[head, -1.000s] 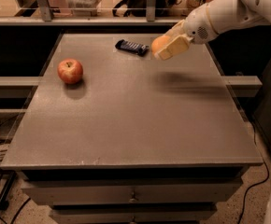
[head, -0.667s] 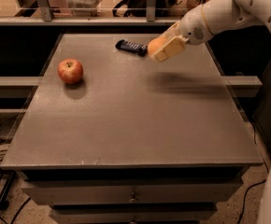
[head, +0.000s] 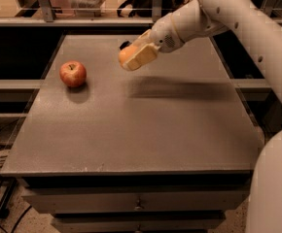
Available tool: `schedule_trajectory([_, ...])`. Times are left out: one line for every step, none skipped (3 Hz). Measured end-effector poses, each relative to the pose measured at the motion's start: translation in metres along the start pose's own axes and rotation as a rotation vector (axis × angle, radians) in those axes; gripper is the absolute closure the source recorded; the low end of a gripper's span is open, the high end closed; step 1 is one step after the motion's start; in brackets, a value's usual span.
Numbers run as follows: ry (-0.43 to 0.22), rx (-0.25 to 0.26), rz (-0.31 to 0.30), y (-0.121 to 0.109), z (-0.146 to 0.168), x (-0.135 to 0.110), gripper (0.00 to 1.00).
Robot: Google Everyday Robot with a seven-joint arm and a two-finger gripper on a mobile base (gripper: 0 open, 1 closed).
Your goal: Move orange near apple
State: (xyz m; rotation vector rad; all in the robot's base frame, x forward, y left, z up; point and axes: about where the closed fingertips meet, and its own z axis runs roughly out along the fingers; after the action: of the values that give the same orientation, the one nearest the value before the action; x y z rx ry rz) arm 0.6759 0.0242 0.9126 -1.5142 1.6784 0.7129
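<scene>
The red apple (head: pixel 73 74) with a short stem sits on the grey table (head: pixel 131 125) at the left. My gripper (head: pixel 133 57) is shut on the orange (head: pixel 127 55), holding it above the table's far middle, to the right of the apple with a clear gap between them. The orange shows partly between the pale fingers (head: pixel 142 57). My white arm reaches in from the upper right.
A dark flat object (head: pixel 125 45) lies just behind the gripper, mostly hidden by it. The table has drawers in front (head: pixel 138 205). A shelf with railing and clutter runs along the back. Cables lie on the floor at the left.
My gripper with the orange has moved left, toward the apple, and now covers the dark object. The apple has not moved.
</scene>
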Motion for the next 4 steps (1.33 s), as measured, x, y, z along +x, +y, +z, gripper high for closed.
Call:
schedule_trajectory([-0.029, -0.056, 0.014, 0.011, 0.048, -0.016, 0.81])
schedule_trajectory([-0.047, -0.078, 0.046, 0.015, 0.086, -0.026, 0.58])
schedule_trajectory([-0.059, -0.085, 0.06, 0.02, 0.111, -0.041, 0.35])
schedule_trajectory([-0.061, -0.088, 0.061, 0.021, 0.116, -0.043, 0.12])
